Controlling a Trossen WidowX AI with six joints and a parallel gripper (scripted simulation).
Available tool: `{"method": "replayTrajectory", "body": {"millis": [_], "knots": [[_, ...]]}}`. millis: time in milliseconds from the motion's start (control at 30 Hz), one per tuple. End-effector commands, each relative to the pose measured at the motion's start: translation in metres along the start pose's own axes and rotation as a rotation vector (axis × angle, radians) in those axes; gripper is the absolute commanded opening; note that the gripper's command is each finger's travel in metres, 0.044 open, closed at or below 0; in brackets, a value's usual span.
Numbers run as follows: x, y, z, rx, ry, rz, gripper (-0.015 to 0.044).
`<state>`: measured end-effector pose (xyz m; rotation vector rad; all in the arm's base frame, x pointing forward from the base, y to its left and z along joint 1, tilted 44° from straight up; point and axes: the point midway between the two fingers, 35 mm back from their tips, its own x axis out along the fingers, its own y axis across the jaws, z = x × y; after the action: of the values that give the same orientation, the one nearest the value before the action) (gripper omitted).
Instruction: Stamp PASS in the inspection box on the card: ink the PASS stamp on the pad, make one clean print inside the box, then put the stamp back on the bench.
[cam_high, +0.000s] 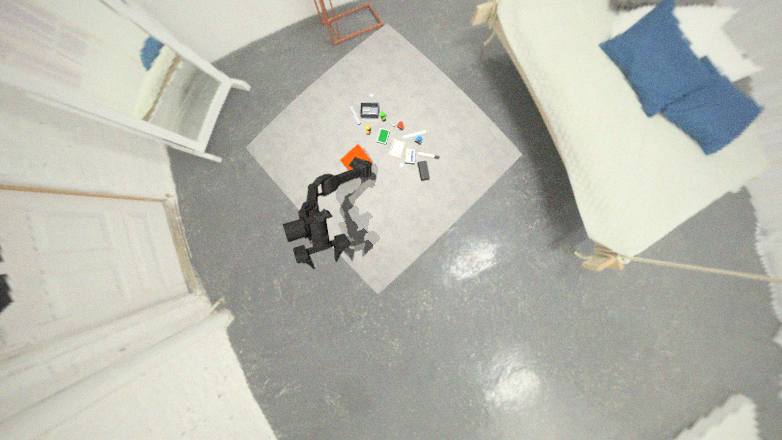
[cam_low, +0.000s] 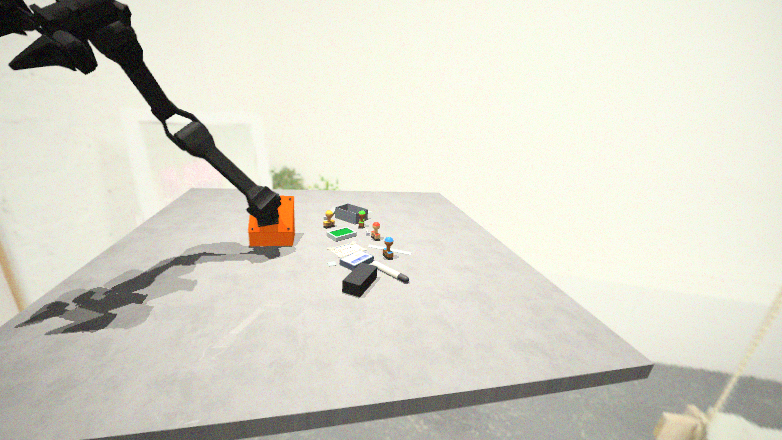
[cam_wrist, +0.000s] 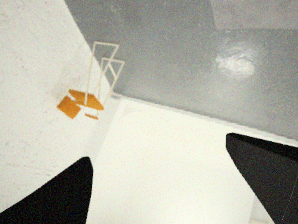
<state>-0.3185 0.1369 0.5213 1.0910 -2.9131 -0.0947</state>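
My gripper (cam_high: 325, 263) (cam_wrist: 160, 152) is open and empty, raised high and well away from the stamps. Four stamps stand upright on the bench (cam_high: 382, 229) (cam_low: 464, 339): yellow-topped (cam_high: 368, 129) (cam_low: 328, 220), green-topped (cam_high: 383, 116) (cam_low: 362, 219), red-topped (cam_high: 400, 125) (cam_low: 375, 231) and blue-topped (cam_high: 418, 140) (cam_low: 388, 248). Their lettering is too small to read. A green ink pad (cam_high: 383, 136) (cam_low: 341, 233) and a white-and-blue pad (cam_high: 410, 156) (cam_low: 357, 260) lie either side of the cream card (cam_high: 397, 147) (cam_low: 346, 250). The card's markings and box cannot be made out.
A black block (cam_high: 423, 170) (cam_low: 359, 280) and a white marker (cam_high: 428, 155) (cam_low: 390, 270) lie by the white-and-blue pad. A dark open bin (cam_high: 362, 111) (cam_low: 349, 216) stands behind. The arm rises from an orange base (cam_high: 349, 158) (cam_low: 271, 239). White strips (cam_high: 355, 115) (cam_high: 414, 134) lie nearby.
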Motion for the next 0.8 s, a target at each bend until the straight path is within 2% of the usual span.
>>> {"method": "replayTrajectory", "body": {"millis": [0,200,467,767], "knots": [[0.001,-0.002,-0.002,-0.008,0.002,-0.003,0.0374],[0.019,-0.077,-0.05,-0.243,0.077,-0.088,0.0219],[0.02,-0.183,-0.099,-0.534,0.199,-0.187,0.0219],[-0.005,-0.323,-0.132,-0.862,0.398,-0.334,0.0219]]}}
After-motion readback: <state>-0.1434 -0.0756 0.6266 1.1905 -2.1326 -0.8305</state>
